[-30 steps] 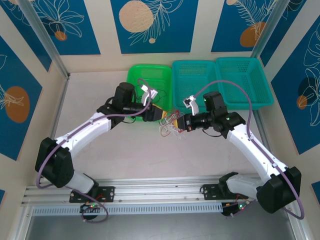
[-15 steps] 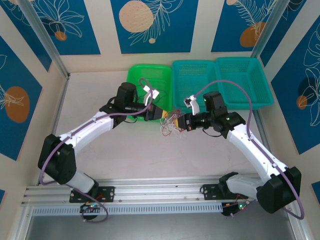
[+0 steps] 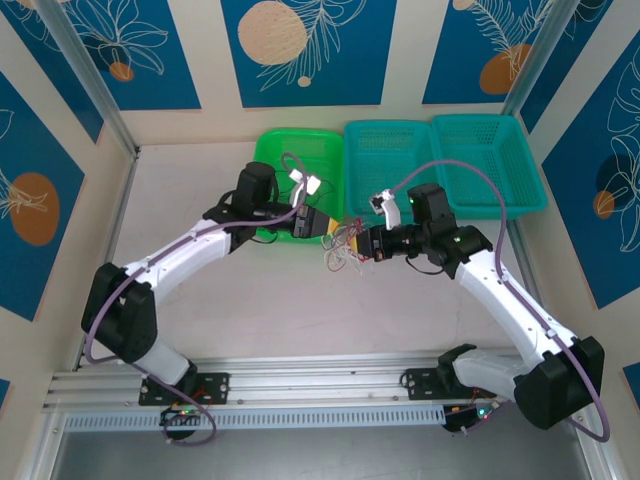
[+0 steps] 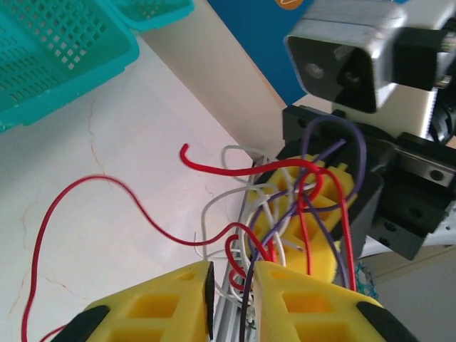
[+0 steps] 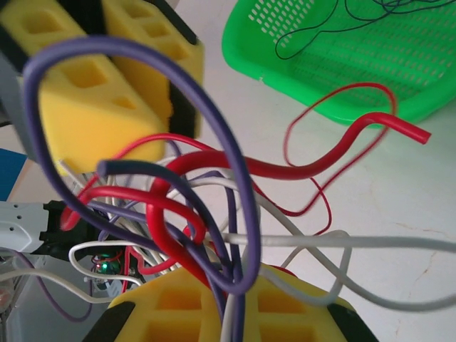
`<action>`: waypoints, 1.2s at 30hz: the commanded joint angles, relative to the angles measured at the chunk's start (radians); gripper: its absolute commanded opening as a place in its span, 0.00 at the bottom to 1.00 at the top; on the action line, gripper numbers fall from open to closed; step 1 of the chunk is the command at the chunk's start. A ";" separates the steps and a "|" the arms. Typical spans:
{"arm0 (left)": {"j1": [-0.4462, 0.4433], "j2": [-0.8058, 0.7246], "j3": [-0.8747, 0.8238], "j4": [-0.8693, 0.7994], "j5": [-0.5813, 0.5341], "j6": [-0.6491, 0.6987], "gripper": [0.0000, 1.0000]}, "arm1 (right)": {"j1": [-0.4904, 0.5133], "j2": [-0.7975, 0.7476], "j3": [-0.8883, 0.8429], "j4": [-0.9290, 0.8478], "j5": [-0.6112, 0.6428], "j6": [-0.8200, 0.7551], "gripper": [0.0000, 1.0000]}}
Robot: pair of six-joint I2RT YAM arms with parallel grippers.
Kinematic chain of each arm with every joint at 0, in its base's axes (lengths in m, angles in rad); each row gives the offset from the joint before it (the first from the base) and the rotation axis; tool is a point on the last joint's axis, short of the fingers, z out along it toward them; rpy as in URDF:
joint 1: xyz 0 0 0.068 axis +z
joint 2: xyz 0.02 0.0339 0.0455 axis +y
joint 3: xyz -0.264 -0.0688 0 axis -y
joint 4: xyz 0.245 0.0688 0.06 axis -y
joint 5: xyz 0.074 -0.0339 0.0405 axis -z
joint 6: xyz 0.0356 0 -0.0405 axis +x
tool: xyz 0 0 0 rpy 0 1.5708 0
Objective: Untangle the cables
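– Red, white, dark purple: is that knot your job?
– Yes. The cables (image 3: pixel 342 252) are one snarl over the table (image 3: pixel 250 300), near the front corner of the green basket (image 3: pixel 270 150). They sit between my two pincers, which face each other close across them.
– What has each got?
– My right pincer (image 5: pixel 229 288) is clamped tight on a bunch of strands. They loop out of its yellow pads (image 5: pixel 178 306), red over purple over white. My left pincer (image 4: pixel 234 279) has its jaws a little apart. Strands run through that narrow gap, but it is wider than any of them, so I judge nothing is pinched there.
– Which step is this?
– Picking out a single strand, I'd say. The right anchors the bundle while the left hunts for one wire to draw free. A thin dark wire (image 5: pixel 328 32) lies in the green basket, so the job looks begun, yet most of the tangle is unsorted.
– And next?
– The left should settle on one strand near a loose end, close on that alone, then draw away from the right slowly. The loops cross more than once. A hard tug would likely tighten the knot or drag the bunch out of my right pads.
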 commanded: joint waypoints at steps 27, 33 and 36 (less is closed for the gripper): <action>0.120 -0.213 0.091 -0.126 -0.325 0.158 0.00 | -0.245 0.082 -0.233 -0.197 0.317 0.219 0.07; 0.110 -0.179 0.048 -0.102 -0.221 0.091 0.03 | -0.216 -0.075 -0.259 0.034 -0.005 0.117 0.05; 0.105 -0.179 0.043 -0.112 -0.203 0.104 0.10 | -0.217 -0.119 -0.233 0.042 -0.031 0.072 0.05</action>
